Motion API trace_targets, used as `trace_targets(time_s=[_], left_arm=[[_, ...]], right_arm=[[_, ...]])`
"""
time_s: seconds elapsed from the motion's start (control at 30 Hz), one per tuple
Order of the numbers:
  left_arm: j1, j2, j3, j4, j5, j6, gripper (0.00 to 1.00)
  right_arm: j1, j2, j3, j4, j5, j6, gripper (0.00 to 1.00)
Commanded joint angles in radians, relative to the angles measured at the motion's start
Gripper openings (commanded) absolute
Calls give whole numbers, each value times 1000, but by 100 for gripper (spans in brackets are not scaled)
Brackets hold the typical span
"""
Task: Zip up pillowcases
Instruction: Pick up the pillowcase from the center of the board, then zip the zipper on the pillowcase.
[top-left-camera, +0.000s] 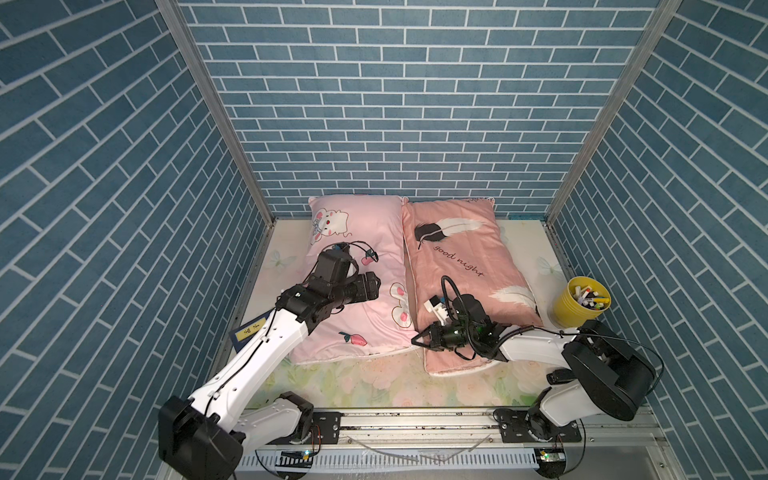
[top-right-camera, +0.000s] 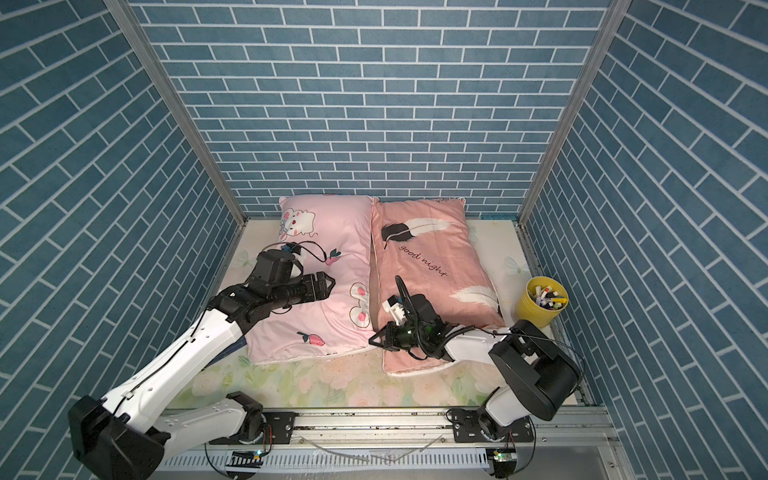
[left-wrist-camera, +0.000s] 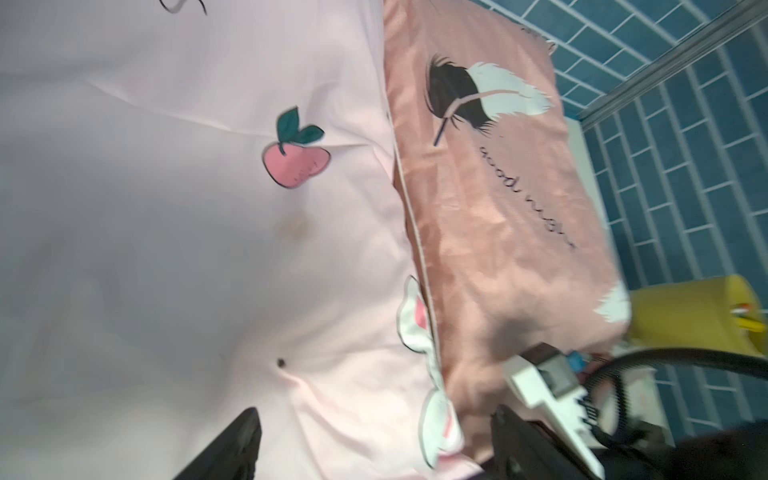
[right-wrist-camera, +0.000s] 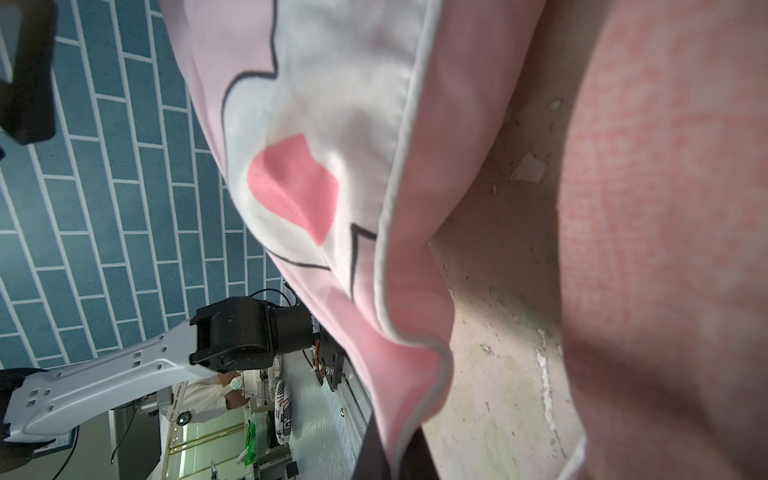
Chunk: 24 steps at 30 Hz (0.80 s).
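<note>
At the near corner of the bunny pillowcase (top-left-camera: 374, 237), the right gripper (top-left-camera: 417, 340) is pinched shut and the left gripper (top-right-camera: 331, 286) hovers wide apart, so zipping seems only starting, with the feather pillowcase (top-left-camera: 457, 266) probably yet to do.

Lying side by side — bunny pillowcase (top-left-camera: 365, 237), feather pillowcase (top-left-camera: 465, 245).

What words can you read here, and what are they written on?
"good night": on the feather pillowcase.
Script at that pillowcase's far edge: too small to read.
Label on the blue card: too small to read.
</note>
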<state>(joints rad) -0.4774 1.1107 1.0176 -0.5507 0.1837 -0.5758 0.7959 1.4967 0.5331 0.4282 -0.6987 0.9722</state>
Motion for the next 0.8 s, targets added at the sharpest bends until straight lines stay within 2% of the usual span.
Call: trace_targets(time_s=[0.0, 0.13, 0.3, 0.4, 0.6, 0.77], left_arm=[[-29, -39, -37, -104, 259, -55, 74], [-155, -82, -154, 30, 303, -204, 58], [-254, -77, -336, 313, 335, -423, 47], [-270, -71, -405, 404, 309, -473, 43], [-283, -3, -501, 654, 306, -560, 41], [-285, 46, -519, 713, 292, -569, 38]], right_arm=[[5, -23, 51, -41, 7, 16, 0], [5, -12, 50, -26, 4, 26, 0], [5, -8, 50, 12, -4, 67, 0], [4, -18, 38, 31, -1, 87, 0], [5, -17, 28, 107, -5, 132, 0], [5, -2, 17, 193, -21, 180, 0]])
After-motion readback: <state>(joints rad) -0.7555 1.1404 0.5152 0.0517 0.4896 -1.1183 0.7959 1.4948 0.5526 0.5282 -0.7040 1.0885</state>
